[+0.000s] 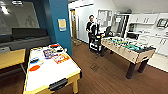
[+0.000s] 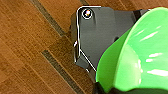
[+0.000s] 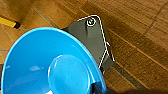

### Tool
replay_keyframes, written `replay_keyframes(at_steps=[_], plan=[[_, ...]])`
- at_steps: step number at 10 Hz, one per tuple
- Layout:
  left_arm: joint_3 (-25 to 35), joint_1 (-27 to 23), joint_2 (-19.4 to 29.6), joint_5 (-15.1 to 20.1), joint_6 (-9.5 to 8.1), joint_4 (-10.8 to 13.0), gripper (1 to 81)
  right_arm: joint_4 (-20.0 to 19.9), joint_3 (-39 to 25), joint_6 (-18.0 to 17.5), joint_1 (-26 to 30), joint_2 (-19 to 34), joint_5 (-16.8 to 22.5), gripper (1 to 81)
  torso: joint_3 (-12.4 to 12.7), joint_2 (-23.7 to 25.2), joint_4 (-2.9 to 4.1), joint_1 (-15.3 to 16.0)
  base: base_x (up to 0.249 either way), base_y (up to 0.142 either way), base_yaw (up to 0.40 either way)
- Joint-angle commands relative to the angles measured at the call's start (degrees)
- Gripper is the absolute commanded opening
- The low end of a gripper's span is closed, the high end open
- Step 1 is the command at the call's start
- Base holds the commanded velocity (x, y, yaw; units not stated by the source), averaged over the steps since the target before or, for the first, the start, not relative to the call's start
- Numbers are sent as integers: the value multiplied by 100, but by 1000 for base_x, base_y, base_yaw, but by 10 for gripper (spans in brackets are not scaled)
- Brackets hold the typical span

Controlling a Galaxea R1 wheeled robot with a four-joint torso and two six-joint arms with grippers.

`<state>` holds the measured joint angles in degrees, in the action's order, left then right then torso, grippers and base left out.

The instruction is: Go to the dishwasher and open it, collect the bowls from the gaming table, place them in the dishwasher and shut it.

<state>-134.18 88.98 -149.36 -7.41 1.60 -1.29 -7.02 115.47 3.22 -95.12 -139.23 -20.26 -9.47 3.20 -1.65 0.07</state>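
A: As the head view stands, where is the gaming table (image 1: 50, 72)?
B: Near left, long and white-topped with yellow edging. Game sheets (image 1: 60, 58) lie on its far half. An orange bowl (image 1: 34, 68) sits by its left edge, a blue-rimmed one (image 1: 34, 60) just beyond, and a red bowl (image 1: 54, 45) with a black bowl (image 1: 59, 50) near the far end.

A: And the bowls at the wrists?
B: A green bowl (image 2: 135, 55) shows large and close in the left wrist view, above the wooden floor (image 2: 30, 50). A blue bowl (image 3: 50, 65) shows likewise in the right wrist view.

A: Fingers?
B: Cannot tell, on either side. No fingertips can be made out, so whether either gripper grasps its bowl is not confirmed.

A: Dishwasher?
B: Not identifiable. White kitchen cabinets (image 1: 147, 18) stand far right.

A: Other items?
B: A foosball table (image 1: 127, 48) at centre right, a person (image 1: 90, 27) behind a cart (image 1: 96, 42) beyond it, a yellow table (image 1: 11, 58) at the left edge.
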Motion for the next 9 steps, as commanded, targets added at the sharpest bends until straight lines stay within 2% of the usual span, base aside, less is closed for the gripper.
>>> replay_keyframes(at_steps=[1,3,5,7,9], plan=[[-12,-113,195,302,34,86,10,113,36,12,129,253,268,10,0,0,0,0,0,0,-376],[-47,-113,143,302,34,94,10,113,150,30,138,121,277,10,0,0,0,0,0,0,-376],[-422,-104,-67,311,34,94,10,105,597,-5,199,-160,347,10,0,0,0,0,0,0,-376],[-688,-86,-174,311,34,94,10,105,861,-23,191,-239,347,10,0,0,0,-2,0,0,-376],[-688,-78,-165,311,42,129,10,96,959,-32,156,-266,347,10,0,0,0,0,0,0,-376]])
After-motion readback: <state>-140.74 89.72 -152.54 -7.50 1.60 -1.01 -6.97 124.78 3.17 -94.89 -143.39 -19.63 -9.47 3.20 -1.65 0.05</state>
